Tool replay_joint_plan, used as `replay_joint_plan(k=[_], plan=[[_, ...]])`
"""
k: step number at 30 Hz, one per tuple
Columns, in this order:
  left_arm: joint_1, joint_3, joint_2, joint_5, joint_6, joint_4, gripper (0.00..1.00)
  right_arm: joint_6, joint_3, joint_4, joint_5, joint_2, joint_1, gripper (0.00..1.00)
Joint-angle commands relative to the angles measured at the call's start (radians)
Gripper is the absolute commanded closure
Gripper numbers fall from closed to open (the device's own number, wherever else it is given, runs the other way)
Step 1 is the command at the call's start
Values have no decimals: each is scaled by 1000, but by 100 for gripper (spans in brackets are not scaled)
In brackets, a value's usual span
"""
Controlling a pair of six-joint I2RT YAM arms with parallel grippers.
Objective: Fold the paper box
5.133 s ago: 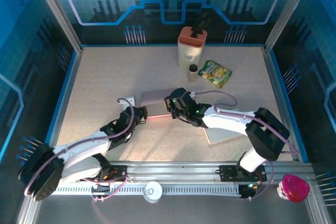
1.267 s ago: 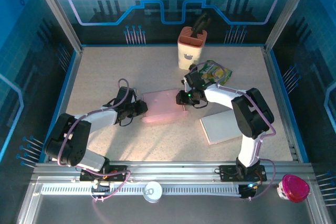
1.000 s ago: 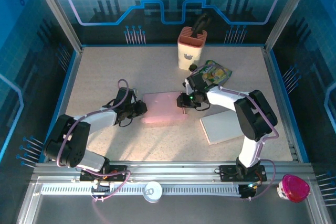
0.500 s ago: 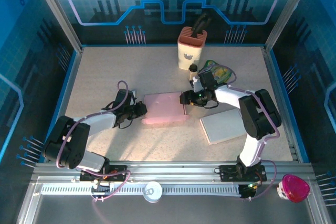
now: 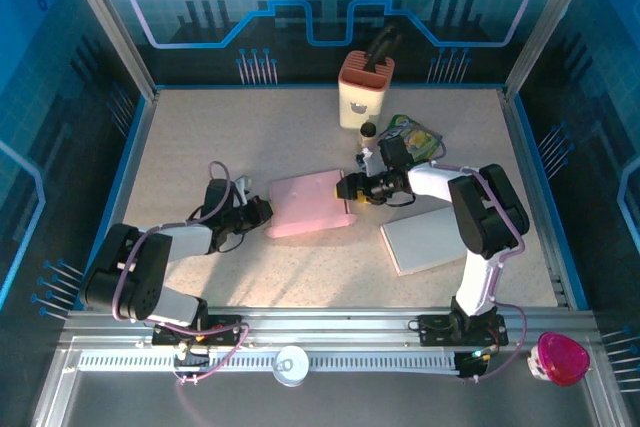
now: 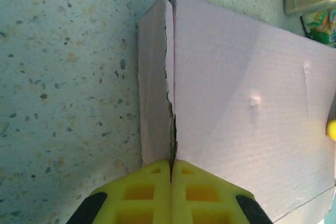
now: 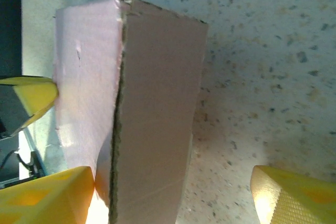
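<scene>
Paper box (image 5: 308, 204) lies flat at table centre, pink, one side flap folded up along a ragged seam; left gripper (image 5: 258, 213) at its 9 o'clock edge, pads pressed together on that seam, box edge pinched between them; right gripper (image 5: 350, 188) at its 3 o'clock end, jaws spread wide around the box end, one finger (image 7: 44, 198) touching the side wall, the other clear; white board (image 5: 428, 239) at 4 o'clock of the box, apart.

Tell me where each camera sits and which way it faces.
Top external: above, behind the bases, looking down at the table; left arm and right arm show.
Left wrist: low, facing the paper box along its torn seam; left fingers closed on its edge.
Right wrist: low, facing the paper box's end; right fingers apart.
All three share the paper box.
</scene>
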Motion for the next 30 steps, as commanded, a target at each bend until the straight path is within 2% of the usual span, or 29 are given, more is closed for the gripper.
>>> replay_joint_plan(k=[1, 7, 11, 14, 22, 27, 30], plan=[[24, -35, 41, 21, -22, -3, 95, 57, -26, 101, -101, 9, -4, 22], [29, -26, 69, 37, -27, 19, 94, 194, -61, 264, -151, -15, 33, 26], [29, -4, 61, 42, -18, -3, 93, 316, -98, 426, -179, -24, 45, 33], [29, 10, 42, 45, -7, -22, 91, 371, -107, 471, -184, -28, 48, 38], [23, 60, -67, 38, 68, -130, 75, 528, -153, 590, -186, -48, 43, 54], [-40, 93, -220, -39, 178, -248, 69, 580, -173, 589, -166, -78, 39, 62], [-123, 116, -325, -103, 293, -323, 67, 636, -214, 627, -162, -93, 30, 63]])
